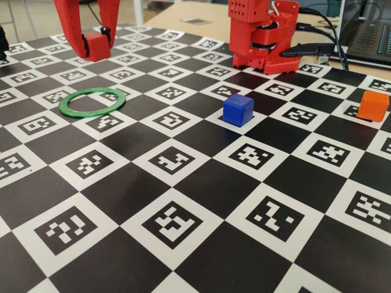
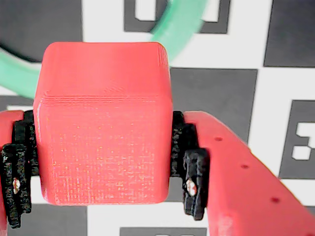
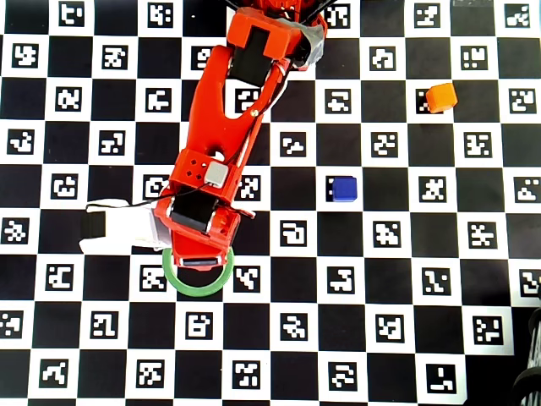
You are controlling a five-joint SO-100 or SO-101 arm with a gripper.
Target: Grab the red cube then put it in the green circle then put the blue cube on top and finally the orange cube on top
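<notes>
The red cube [image 1: 96,46] hangs above the board at the far left of the fixed view, and my gripper [image 1: 91,52] is shut on it. In the wrist view the red cube [image 2: 103,123] fills the middle, clamped between the black pads [image 2: 193,182] of my gripper [image 2: 103,189]. Behind it curves part of the green circle [image 2: 182,24]. The green circle [image 1: 91,113] lies flat and empty, just in front of the held cube. The arm covers the top of the green circle [image 3: 203,292] from overhead. The blue cube [image 1: 237,110] [image 3: 343,188] sits mid-board, and the orange cube [image 1: 373,105] [image 3: 440,97] stands far right.
The red arm base [image 1: 263,36] stands at the back with black cables beside it, and a laptop [image 1: 372,36] sits at the back right. The board [image 1: 183,207] is a black-and-white checker pattern with markers. A white camera mount [image 3: 118,230] juts left of the wrist.
</notes>
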